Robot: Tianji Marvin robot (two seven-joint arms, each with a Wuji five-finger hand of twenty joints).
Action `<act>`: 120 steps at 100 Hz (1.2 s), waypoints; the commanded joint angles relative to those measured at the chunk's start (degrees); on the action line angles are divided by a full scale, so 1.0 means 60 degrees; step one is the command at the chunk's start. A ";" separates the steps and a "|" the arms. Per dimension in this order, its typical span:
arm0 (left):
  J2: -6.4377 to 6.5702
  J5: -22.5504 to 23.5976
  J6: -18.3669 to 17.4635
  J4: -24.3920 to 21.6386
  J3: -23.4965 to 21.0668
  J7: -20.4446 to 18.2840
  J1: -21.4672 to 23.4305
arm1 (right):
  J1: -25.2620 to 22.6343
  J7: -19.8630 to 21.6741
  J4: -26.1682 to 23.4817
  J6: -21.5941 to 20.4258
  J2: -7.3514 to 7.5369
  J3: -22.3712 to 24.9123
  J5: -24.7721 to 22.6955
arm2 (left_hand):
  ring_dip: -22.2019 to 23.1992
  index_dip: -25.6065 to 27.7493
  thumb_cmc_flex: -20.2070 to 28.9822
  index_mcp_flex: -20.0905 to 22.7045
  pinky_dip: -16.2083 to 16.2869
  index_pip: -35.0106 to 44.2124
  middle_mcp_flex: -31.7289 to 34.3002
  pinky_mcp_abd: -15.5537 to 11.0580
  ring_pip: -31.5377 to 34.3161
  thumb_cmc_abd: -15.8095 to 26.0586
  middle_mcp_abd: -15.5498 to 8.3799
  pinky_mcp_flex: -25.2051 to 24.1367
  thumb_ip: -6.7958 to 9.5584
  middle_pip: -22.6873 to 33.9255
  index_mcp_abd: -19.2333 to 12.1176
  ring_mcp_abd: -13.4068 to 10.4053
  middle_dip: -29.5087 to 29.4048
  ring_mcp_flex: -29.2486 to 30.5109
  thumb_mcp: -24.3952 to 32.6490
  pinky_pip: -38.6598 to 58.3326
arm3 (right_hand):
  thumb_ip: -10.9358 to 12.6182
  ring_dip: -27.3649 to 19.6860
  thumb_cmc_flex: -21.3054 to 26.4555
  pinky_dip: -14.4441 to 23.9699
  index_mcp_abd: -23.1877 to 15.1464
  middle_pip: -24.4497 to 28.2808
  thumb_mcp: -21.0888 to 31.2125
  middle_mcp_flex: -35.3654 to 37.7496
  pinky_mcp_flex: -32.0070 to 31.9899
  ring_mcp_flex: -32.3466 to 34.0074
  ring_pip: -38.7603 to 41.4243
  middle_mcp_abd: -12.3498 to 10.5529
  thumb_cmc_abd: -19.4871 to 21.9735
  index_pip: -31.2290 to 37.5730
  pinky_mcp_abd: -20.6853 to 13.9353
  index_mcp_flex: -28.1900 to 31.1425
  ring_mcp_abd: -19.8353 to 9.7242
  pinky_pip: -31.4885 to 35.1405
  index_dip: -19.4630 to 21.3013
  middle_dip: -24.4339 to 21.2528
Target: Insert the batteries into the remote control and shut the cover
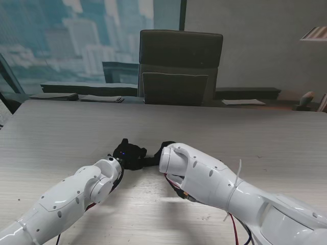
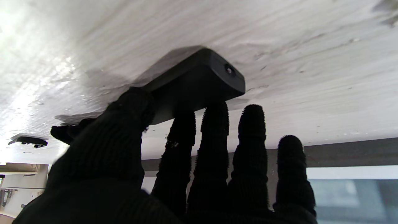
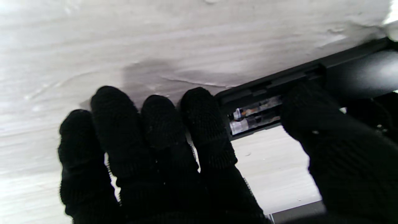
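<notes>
The black remote control [image 2: 199, 77] lies on the pale wooden table [image 1: 245, 138], mostly hidden between my two black-gloved hands in the stand view [image 1: 151, 162]. My left hand [image 1: 130, 153] is shut on it, its thumb [image 2: 130, 109] on one side and two fingers on the other. The right wrist view shows the remote's [image 3: 351, 74] battery bay uncovered, with batteries [image 3: 255, 114] inside. My right hand [image 1: 166, 149] has its fingers close together. Its thumb [image 3: 307, 105] rests over the bay and its index fingertip [image 3: 202, 115] touches the remote's end.
A small flat dark piece [image 2: 28, 141] lies on the table beyond my left thumb; I cannot tell what it is. An office chair [image 1: 179, 66] stands behind the table's far edge. Papers [image 1: 242, 102] lie on the ledge beyond.
</notes>
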 commanded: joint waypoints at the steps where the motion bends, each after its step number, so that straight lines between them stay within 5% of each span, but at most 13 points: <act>1: -0.0009 -0.0041 -0.0027 0.0222 0.0165 -0.0303 0.0183 | -0.0423 0.0371 0.0440 0.0024 0.0168 -0.0156 0.0135 | 0.0070 0.0180 0.0540 0.0812 0.0143 0.0646 0.0434 0.0074 0.0131 0.0541 -0.0977 -0.0011 0.0435 -0.0550 -0.1300 0.0160 -0.0179 0.0113 0.0427 0.0242 | 0.1674 0.0119 0.2889 -0.0068 -0.0240 -0.0939 0.3687 -0.0606 -0.0261 -0.0320 -0.0329 0.0626 -0.0270 -0.0648 0.0281 -0.0719 0.0225 -0.0193 -0.0550 -0.0318; 13: -0.0010 -0.0048 -0.0019 0.0233 0.0168 -0.0303 0.0178 | -0.0469 0.0348 0.0478 -0.0065 0.0145 -0.0040 0.0286 | 0.0070 0.0180 0.0542 0.0818 0.0143 0.0648 0.0432 0.0073 0.0131 0.0533 -0.0958 -0.0014 0.0435 -0.0552 -0.1303 0.0151 -0.0176 0.0114 0.0426 0.0242 | 0.1599 0.0136 0.2829 -0.0079 -0.0192 -0.1023 0.3641 -0.0793 -0.0475 -0.0531 -0.0486 0.0631 -0.0132 -0.0841 0.0237 -0.0897 0.0238 -0.0325 -0.0672 -0.0432; 20: -0.0012 -0.0049 -0.0016 0.0243 0.0169 -0.0289 0.0179 | -0.0554 0.0240 0.0476 -0.0155 0.0132 0.0119 0.0375 | 0.0071 0.0176 0.0541 0.0813 0.0142 0.0643 0.0437 0.0072 0.0134 0.0535 -0.0963 -0.0016 0.0437 -0.0550 -0.1310 0.0155 -0.0176 0.0117 0.0431 0.0240 | 0.1903 0.0281 0.1915 0.0000 -0.0009 -0.1046 0.1954 -0.1008 -0.0599 -0.0680 -0.0652 0.0605 0.1219 -0.1686 0.0156 -0.1018 0.0193 -0.0396 -0.0727 -0.0236; 23: -0.0013 -0.0050 -0.0014 0.0246 0.0171 -0.0285 0.0178 | -0.0589 0.0198 0.0458 -0.0203 0.0141 0.0179 0.0401 | 0.0072 0.0180 0.0542 0.0824 0.0142 0.0650 0.0438 0.0072 0.0135 0.0535 -0.0963 -0.0015 0.0437 -0.0551 -0.1303 0.0175 -0.0175 0.0117 0.0432 0.0240 | 0.2099 0.0319 0.1458 0.0026 0.0022 -0.1089 0.1183 -0.1080 -0.0654 -0.0753 -0.0713 0.0621 0.1811 -0.2272 0.0137 -0.0847 0.0182 -0.0431 -0.0435 -0.0206; 29: -0.0014 -0.0051 -0.0012 0.0254 0.0174 -0.0277 0.0177 | -0.0630 0.0191 0.0385 -0.0230 0.0182 0.0237 0.0421 | 0.0072 0.0178 0.0543 0.0823 0.0142 0.0648 0.0433 0.0072 0.0136 0.0535 -0.0967 -0.0015 0.0436 -0.0555 -0.1301 0.0159 -0.0175 0.0118 0.0432 0.0240 | 0.2316 0.0359 0.0586 0.0050 0.0060 -0.1145 -0.0583 -0.1270 -0.0774 -0.0924 -0.0852 0.0638 0.2808 -0.3957 0.0092 -0.0474 0.0164 -0.0503 0.1373 -0.0181; 44: -0.0019 -0.0065 -0.0014 0.0278 0.0192 -0.0257 0.0167 | -0.0714 0.0125 0.0258 -0.0242 0.0248 0.0355 0.0387 | 0.0070 0.0177 0.0535 0.0817 0.0143 0.0644 0.0420 0.0074 0.0134 0.0531 -0.0971 -0.0014 0.0435 -0.0558 -0.1307 0.0164 -0.0173 0.0127 0.0428 0.0241 | 0.2001 0.0377 0.0004 0.0044 0.0150 -0.1177 -0.1686 -0.1430 -0.0910 -0.1064 -0.0909 0.0680 0.2885 -0.4303 0.0078 -0.0603 0.0163 -0.0559 0.1741 -0.0184; 65: -0.0020 -0.0070 -0.0020 0.0290 0.0202 -0.0246 0.0160 | -0.0764 0.0012 0.0296 -0.0270 0.0228 0.0420 0.0369 | 0.0068 0.0180 0.0540 0.0816 0.0141 0.0646 0.0427 0.0071 0.0128 0.0540 -0.0967 -0.0019 0.0438 -0.0557 -0.1294 0.0156 -0.0175 0.0109 0.0428 0.0236 | 0.2008 0.0395 0.0466 0.0072 0.0136 -0.1121 -0.1637 -0.1435 -0.0911 -0.1031 -0.0886 0.0645 0.2976 -0.4367 0.0030 -0.0611 0.0108 -0.0508 0.1850 -0.0173; 99: -0.0023 -0.0090 -0.0032 0.0315 0.0219 -0.0248 0.0143 | -0.0677 0.0155 0.0453 -0.0551 0.0251 0.0227 0.0265 | 0.0068 0.0181 0.0535 0.0816 0.0140 0.0645 0.0422 0.0067 0.0126 0.0536 -0.0953 -0.0016 0.0443 -0.0554 -0.1306 0.0180 -0.0189 0.0099 0.0427 0.0235 | 0.1910 0.0317 0.1157 0.0113 -0.0072 -0.1054 -0.0516 -0.1273 -0.0728 -0.0776 -0.0950 0.0370 0.1715 -0.4250 -0.0147 -0.0602 -0.0186 -0.0390 0.2066 -0.0208; 120: -0.0026 -0.0093 -0.0037 0.0330 0.0217 -0.0230 0.0136 | -0.0562 0.0269 0.0592 -0.0669 0.0245 -0.0050 0.0054 | 0.0071 0.0181 0.0534 0.0816 0.0141 0.0646 0.0425 0.0067 0.0136 0.0541 -0.0965 -0.0012 0.0439 -0.0550 -0.1307 0.0158 -0.0188 0.0119 0.0426 0.0238 | 0.1176 0.0247 0.1608 0.0094 -0.0154 -0.0985 -0.0015 -0.1176 -0.0535 -0.0598 -0.0899 0.0233 0.0525 -0.3388 -0.0226 -0.0861 -0.0338 -0.0300 0.0818 -0.0176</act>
